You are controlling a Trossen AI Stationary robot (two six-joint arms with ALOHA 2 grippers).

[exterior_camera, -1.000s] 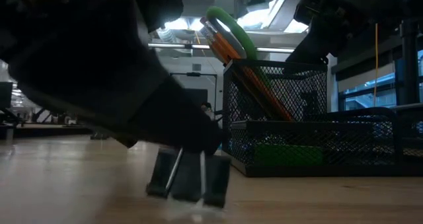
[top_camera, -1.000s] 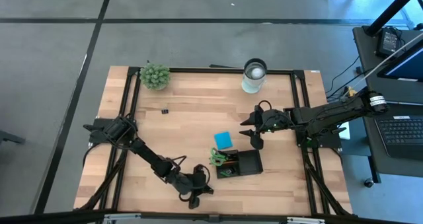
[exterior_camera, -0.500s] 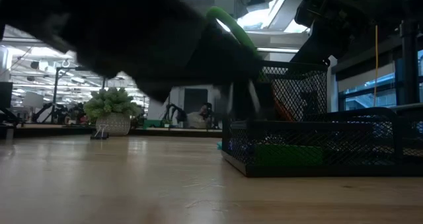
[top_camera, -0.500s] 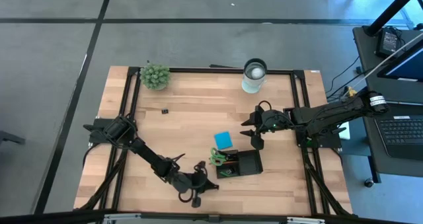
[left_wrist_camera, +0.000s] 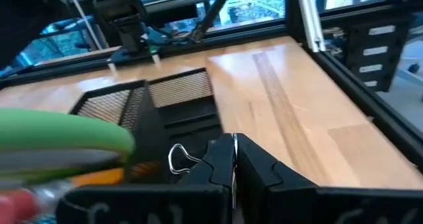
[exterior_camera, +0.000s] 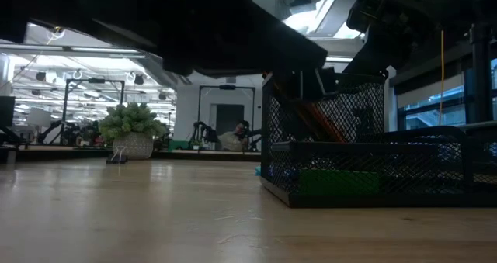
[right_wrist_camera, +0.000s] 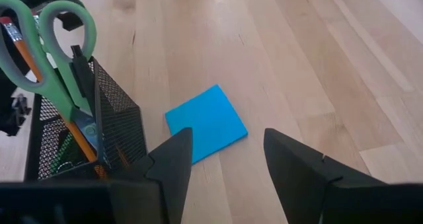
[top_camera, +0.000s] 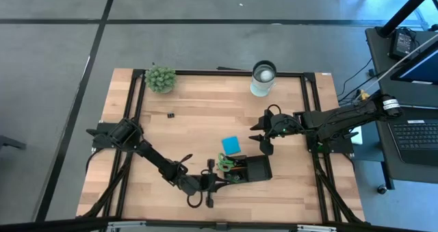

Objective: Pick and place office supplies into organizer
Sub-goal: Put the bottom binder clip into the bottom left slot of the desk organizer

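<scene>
The black mesh organizer [top_camera: 252,169] stands near the table's near edge, with green-handled scissors [top_camera: 224,163] and orange pencils [right_wrist_camera: 79,135] upright in its tall compartment and a green block [exterior_camera: 338,182] in its low one. My left gripper [top_camera: 217,182] hovers at the organizer's left side, shut on a small black clip [left_wrist_camera: 198,163]. My right gripper [top_camera: 264,137] is open and hovers just beyond the organizer, above the blue note pad [right_wrist_camera: 206,123], which lies flat on the table. Another small black clip [top_camera: 170,113] lies on the table farther left. My left gripper pinches the black clip between its two fingertips [left_wrist_camera: 254,171]. One wire handle loop [left_wrist_camera: 177,159] sticks out to the side of the fingers. The clip is lifted clear of the table, level with the tall compartment's rim [exterior_camera: 311,78]. The fingers point level, toward the table's right side.
A fuzzy green plant ball [top_camera: 159,79] sits at the far left corner and a white round cup [top_camera: 263,78] at the far edge. Bare wood [top_camera: 171,143] lies left of the organizer. The table's black frame rails [top_camera: 311,122] run along its sides.
My left gripper has risen from the tabletop near the near edge, carrying the black clip off the wood, and has moved right toward the organizer's tall compartment. The clip stood on the table a second ago and is now lifted clear.
</scene>
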